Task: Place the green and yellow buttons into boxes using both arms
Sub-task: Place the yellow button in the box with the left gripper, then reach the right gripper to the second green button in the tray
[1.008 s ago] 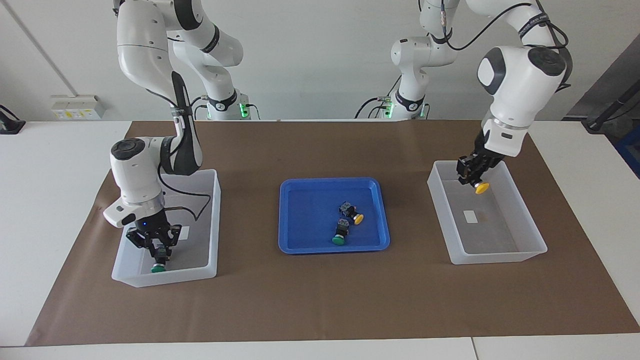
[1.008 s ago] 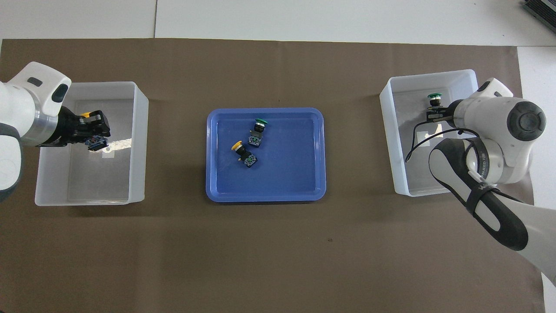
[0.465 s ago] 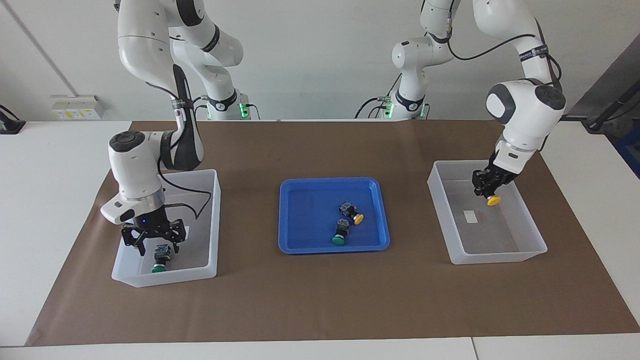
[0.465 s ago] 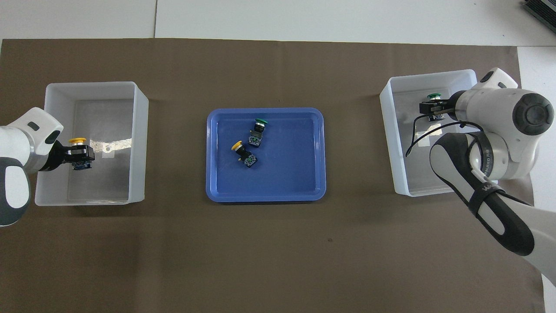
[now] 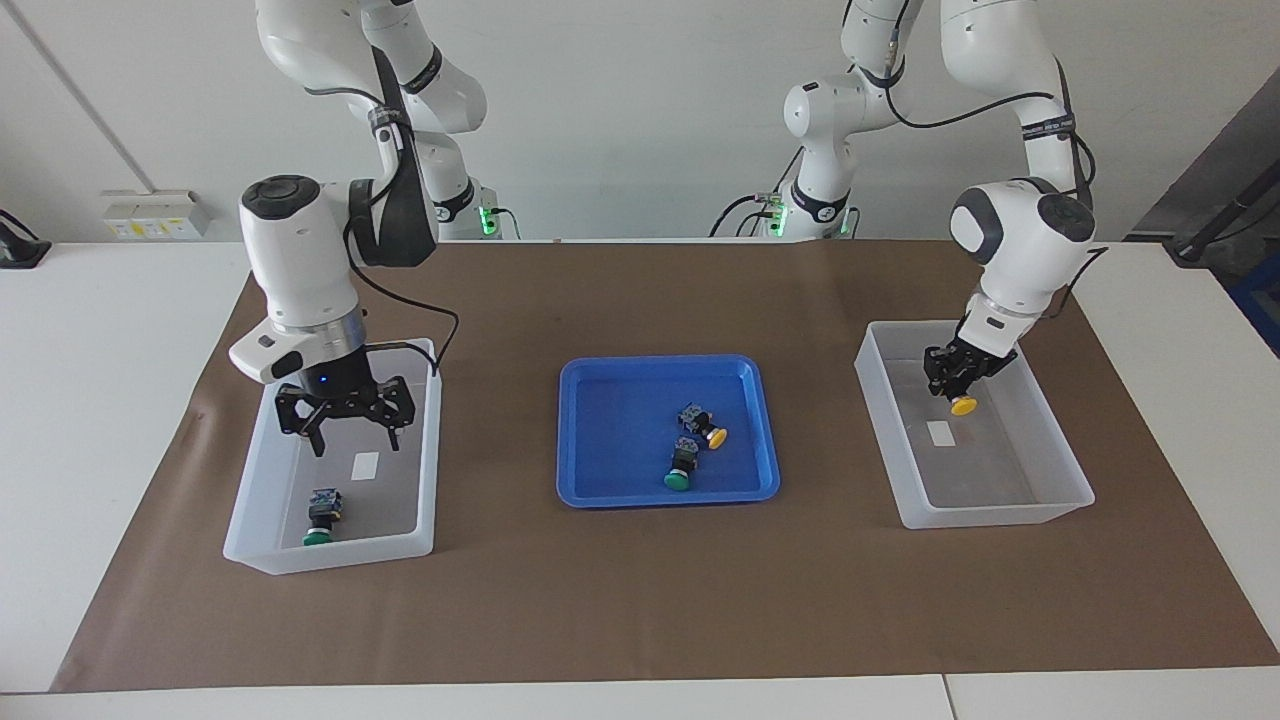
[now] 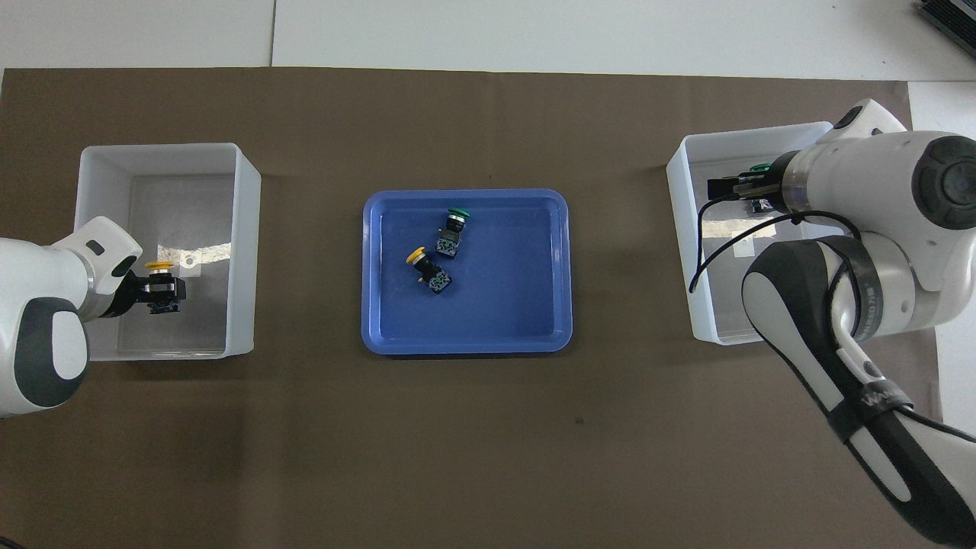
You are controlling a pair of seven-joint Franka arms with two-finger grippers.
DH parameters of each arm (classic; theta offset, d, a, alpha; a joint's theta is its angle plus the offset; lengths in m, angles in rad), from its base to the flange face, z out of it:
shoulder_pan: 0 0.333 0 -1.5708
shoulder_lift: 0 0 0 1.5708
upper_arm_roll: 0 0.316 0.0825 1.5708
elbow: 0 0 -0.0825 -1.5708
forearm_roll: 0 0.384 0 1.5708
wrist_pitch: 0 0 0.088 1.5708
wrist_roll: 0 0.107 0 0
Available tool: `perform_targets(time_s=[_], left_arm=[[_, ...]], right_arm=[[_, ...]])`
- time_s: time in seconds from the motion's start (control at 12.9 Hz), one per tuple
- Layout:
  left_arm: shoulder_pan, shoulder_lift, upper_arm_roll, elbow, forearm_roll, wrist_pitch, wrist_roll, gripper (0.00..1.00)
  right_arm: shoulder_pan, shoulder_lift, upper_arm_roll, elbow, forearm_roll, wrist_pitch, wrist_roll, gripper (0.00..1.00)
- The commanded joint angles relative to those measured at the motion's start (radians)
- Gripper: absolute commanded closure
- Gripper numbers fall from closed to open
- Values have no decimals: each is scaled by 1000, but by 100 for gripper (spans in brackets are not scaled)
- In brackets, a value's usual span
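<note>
1. At the right arm's end of the table, my right claw (image 5: pixel 340 432) is hanging wide open and empty over its box (image 5: pixel 428 452). It is lifting clear now, having let go within the last second. The first green button (image 5: pixel 322 522) is lying on that box's floor, cap toward the wall farthest from the robots, so I am counting it as delivered.
2. In the middle, the blue tray (image 5: pixel 600 375) is keeping its load: one green button (image 5: pixel 682 470) and one yellow button (image 5: pixel 703 425), just beside each other, untouched.
3. At the left arm's end, my left claw (image 5: pixel 956 385) is clamped on the other yellow button (image 5: pixel 963 404) and is sinking low inside its box (image 5: pixel 880 395). I am judging a release as next, leaving two buttons to fetch.
</note>
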Motion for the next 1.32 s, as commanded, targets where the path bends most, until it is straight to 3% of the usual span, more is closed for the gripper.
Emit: perform_targets(time_s=[0.0,0.08,0.16,0.31,0.39,0.47,0.54,0.78,1.24], left_arm=[[11,0,-7,-13,-13,30,27,68],[11,0,-7,-11,-13,28,27,45],[11,2,-7,-10,-13,28,26,37],[9,2,-7,-4,-13,27,24,35],[8,8,-7,2,-13,25,24,26],[6,13,-7,24,-13,13,21,7],[0,8,-7,42,-13,-2,17,0],[-5,-1,-7,180,-13,-183,9,0],[-6,-23,-17,427,-13,-482,-47,0]], right_arm=[[67,4,36,46,14,-67,162,0],[112,11,35,74,14,-79,224,0],[140,39,36,106,14,-79,276,0],[219,109,35,187,7,-81,377,0],[244,140,35,224,1,-81,434,0],[272,175,33,264,-1,-84,490,0],[293,206,33,297,-3,-87,540,0],[350,283,32,359,-35,-93,675,0],[468,487,26,584,-76,-167,905,0]])
